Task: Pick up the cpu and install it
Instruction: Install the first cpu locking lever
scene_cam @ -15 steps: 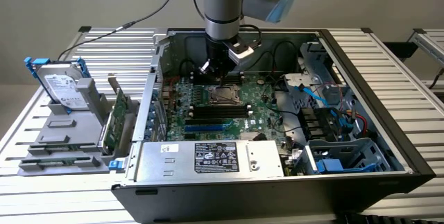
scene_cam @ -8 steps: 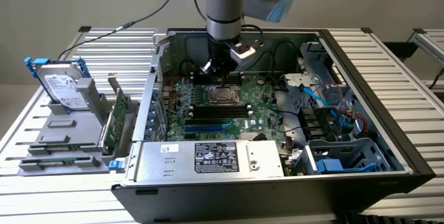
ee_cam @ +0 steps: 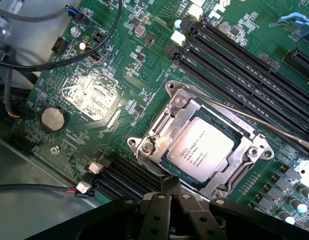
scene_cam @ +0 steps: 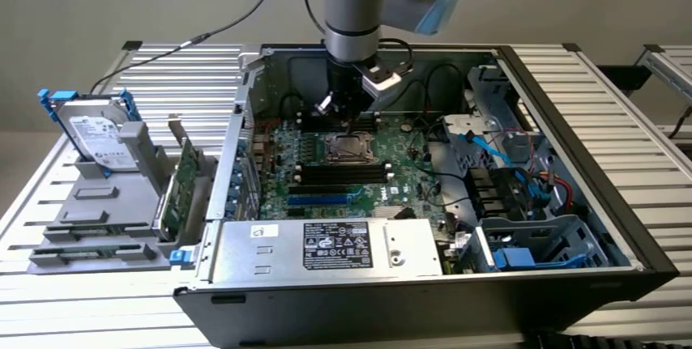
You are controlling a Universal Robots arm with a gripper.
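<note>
Gripper (ee_cam: 173,192): black two-finger tool, fingers pressed together, holding nothing, poised just above the near edge of the CPU socket.

Arm (scene_cam: 352,21): grey-and-blue jointed robot arm, reaching vertically down into the open case, wrist pointing straight down over the socket.

CPU (ee_cam: 200,149): small flat square chip with a silver-grey metal top and printed text, lying seated inside the socket, apart from the fingertips.

CPU socket (ee_cam: 157,142): silver metal frame with screws at its corners, surrounding the chip; a thin metal lever (ee_cam: 267,124) runs along the side away from the gripper.

Motherboard (ee_cam: 119,65): green circuit board carrying the socket, with long black memory slots (ee_cam: 229,55) beside the socket and a round silver coin battery (ee_cam: 53,118) well apart from it.

Computer case (scene_cam: 605,203): black tower lying on its side, open; holds the motherboard, black cables, blue drive brackets and a silver labelled power supply (scene_cam: 324,248) well apart from the socket.

Hard drive (scene_cam: 96,132): silver labelled unit in a blue bracket, standing in a grey rack outside the case, far from the socket.
</note>
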